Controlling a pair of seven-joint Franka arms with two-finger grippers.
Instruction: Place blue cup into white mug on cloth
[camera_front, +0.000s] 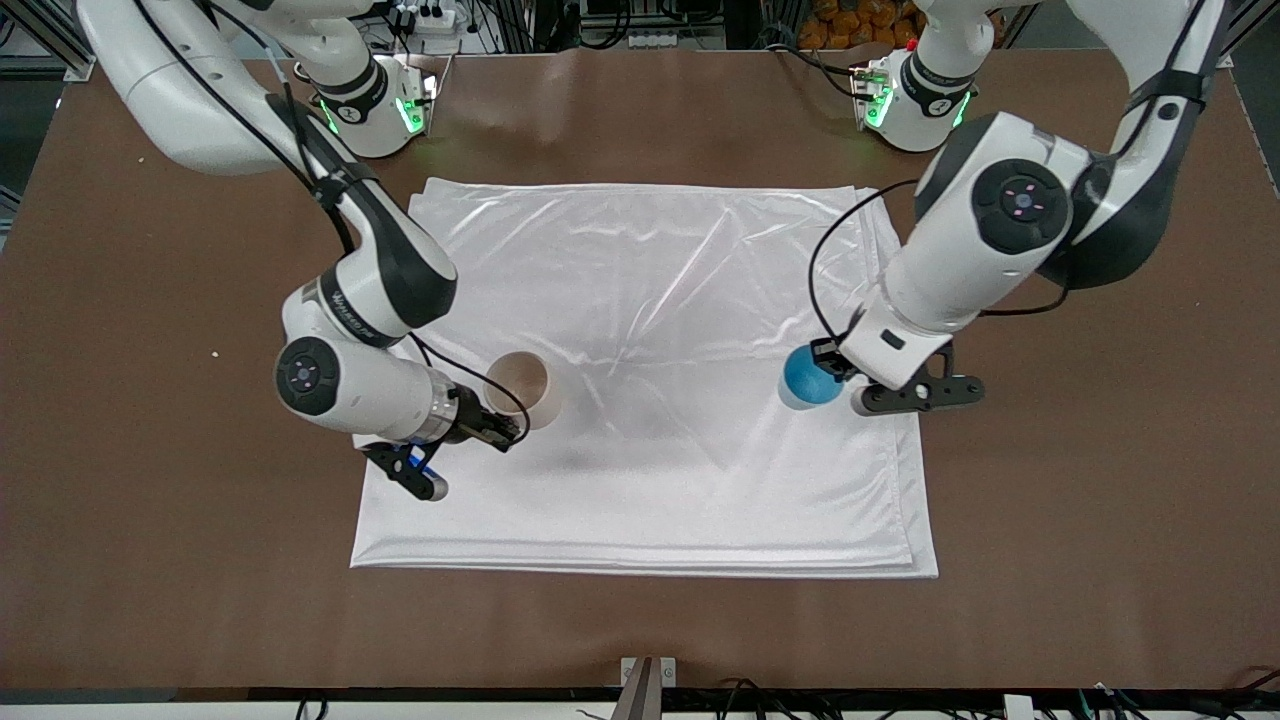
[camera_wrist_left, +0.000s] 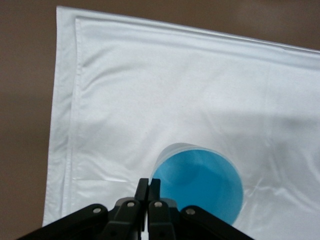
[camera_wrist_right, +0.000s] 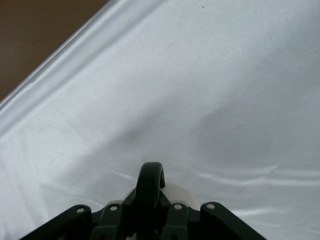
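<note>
The brown desk (camera_front: 150, 520) carries a big shiny white cloth (camera_front: 650, 300), folded in layers and lightly wrinkled, and both vessels are held above it well apart, one toward each arm's end. There is open cloth between them and nothing lying on it, so the crossing looks free.

The white mug (camera_front: 520, 388) is held in the air at the right arm's end, mouth up, pale inside showing. The right pincer (camera_front: 497, 430) is at the mug's side that faces the front camera, shut on the small black handle (camera_wrist_right: 150, 182), which arches up between its fingers in the right wrist view.

The blue cup (camera_front: 808, 376) is held in the air at the left arm's end, about as near the front camera as the mug. The left pincer (camera_front: 830, 362) is at its rim, fingers (camera_wrist_left: 143, 189) pressed together on the wall, so it is shut on the cup.

What matters is the line from cup to mug: it runs straight across the cloth toward the right arm's end. My guess is the left arm carries the lifted cup along that line and lowers it into the mug's mouth while the right steadies the mug
</note>
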